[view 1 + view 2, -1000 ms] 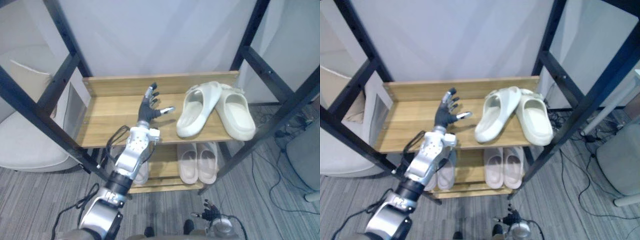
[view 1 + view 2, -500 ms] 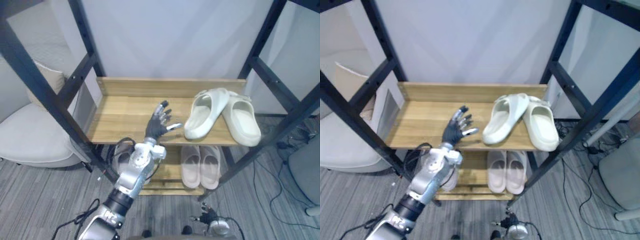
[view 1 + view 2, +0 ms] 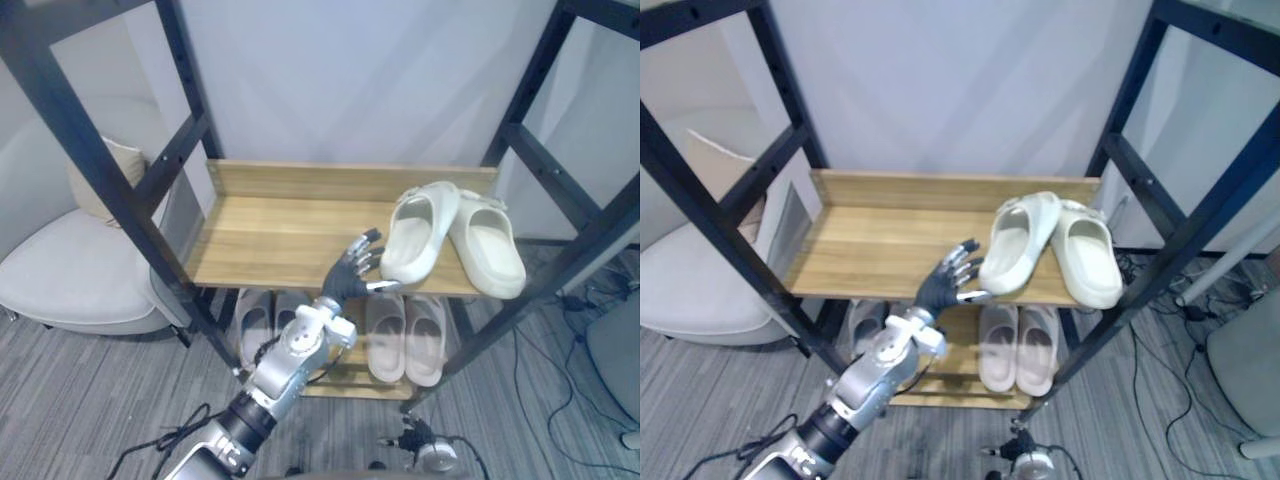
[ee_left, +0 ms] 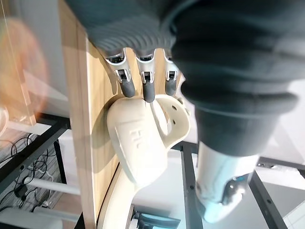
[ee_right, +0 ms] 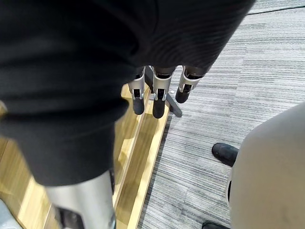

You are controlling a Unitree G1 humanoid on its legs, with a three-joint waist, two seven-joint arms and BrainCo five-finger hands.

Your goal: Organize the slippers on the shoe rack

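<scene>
Two cream slippers lie at the right end of the rack's upper wooden shelf (image 3: 265,230). One slipper (image 3: 416,233) is tilted on its side and leans on the flat slipper (image 3: 486,245) to its right. My left hand (image 3: 353,273) is open with spread fingers at the shelf's front edge, its fingertips (image 4: 148,91) at the heel of the tilted slipper (image 4: 138,148). My right hand (image 3: 414,438) hangs low near the floor, open, with its fingers (image 5: 158,99) straight beside the bottom shelf.
The lower shelf holds a pinkish pair (image 3: 405,335) and a pale pair (image 3: 260,320). Black frame posts (image 3: 190,95) flank the shelves on both sides. A beige armchair (image 3: 70,270) stands to the left. Cables lie on the grey floor at right.
The camera has shifted. My left hand has moved right along the upper shelf, from its middle to the heel of the tilted slipper. The tilted slipper's heel has moved a little to the right.
</scene>
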